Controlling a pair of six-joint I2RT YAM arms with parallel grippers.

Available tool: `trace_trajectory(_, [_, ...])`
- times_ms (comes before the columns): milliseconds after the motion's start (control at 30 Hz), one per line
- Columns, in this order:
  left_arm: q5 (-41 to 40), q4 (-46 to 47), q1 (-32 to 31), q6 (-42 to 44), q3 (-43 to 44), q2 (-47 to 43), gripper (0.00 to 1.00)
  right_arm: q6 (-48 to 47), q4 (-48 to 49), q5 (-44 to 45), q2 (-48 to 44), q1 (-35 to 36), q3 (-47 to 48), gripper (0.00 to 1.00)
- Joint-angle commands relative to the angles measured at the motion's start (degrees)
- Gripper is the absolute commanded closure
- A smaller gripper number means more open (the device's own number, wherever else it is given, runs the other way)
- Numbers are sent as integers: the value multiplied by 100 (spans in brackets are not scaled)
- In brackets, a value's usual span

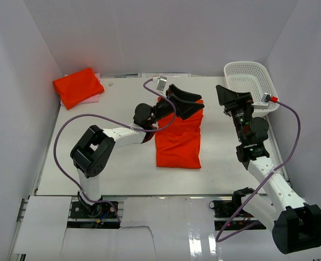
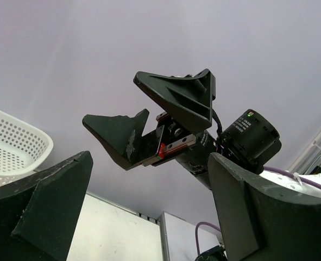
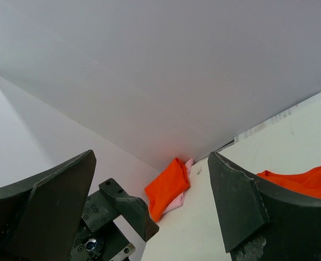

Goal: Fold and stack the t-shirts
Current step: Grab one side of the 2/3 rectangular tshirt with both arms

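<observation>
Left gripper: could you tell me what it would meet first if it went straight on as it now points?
Probably the right gripper, open, dead ahead in the left wrist view; nothing shows before it.

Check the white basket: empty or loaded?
Empty, as far as visible. The white basket shows only bare mesh in the top view and the left wrist view; its near-left corner is hidden.

Shirt point(image 1: 177, 144) centre, stack point(image 1: 77, 87) back-L, basket point(image 1: 255, 76) back-R.
</observation>
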Motion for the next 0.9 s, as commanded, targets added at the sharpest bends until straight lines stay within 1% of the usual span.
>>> trace_trajectory(0, [-149, 161, 104, -38, -102, -327, 2, 139, 489, -13, 130, 19, 263, 10])
trace_trajectory(67, [-123, 91, 139, -12, -111, -370, 2, 236, 534, -40, 217, 19, 237, 10])
trace_trajectory(167, [-105, 64, 157, 15, -189, -476, 2, 306, 867, -180, 288, 19, 140, 10])
trace_trajectory(267, [-70, -198, 157, 67, -216, -607, 2, 447, 929, -180, 262, 19, 26, 10])
trace_trajectory(333, [-26, -243, 157, 59, -207, -625, 2, 526, 1069, -181, 227, 28, -114, 10])
trace_trajectory(400, [-34, -278, 165, 41, -198, -617, 2, 526, 1009, -119, 148, 37, -141, 10])
trace_trajectory(467, [-17, -261, 157, -38, -216, -599, 2, 500, 729, -58, 95, 46, -106, 10])
trace_trajectory(533, [-78, -43, 157, -90, -330, -564, 2, 316, 1173, -232, 200, 54, -71, 10])
trace_trajectory(567, [-87, 63, 174, -90, -356, -564, 2, 350, 1184, -355, 383, 54, 25, 10])
trace_trajectory(633, [-149, -268, 227, 14, -304, -669, 2, 421, 1070, -435, 569, 54, 175, 10])
trace_trajectory(733, [-131, -190, 244, -11, -269, -652, 2, 570, 1298, -401, 596, 54, 97, 10])
trace_trajectory(767, [-105, -251, 244, -3, -234, -652, 2, 492, 1299, -278, 491, 54, 61, 10])
trace_trajectory(867, [-52, -304, 244, -37, -128, -608, 2, 439, 1097, -339, 534, 63, 271, 10])
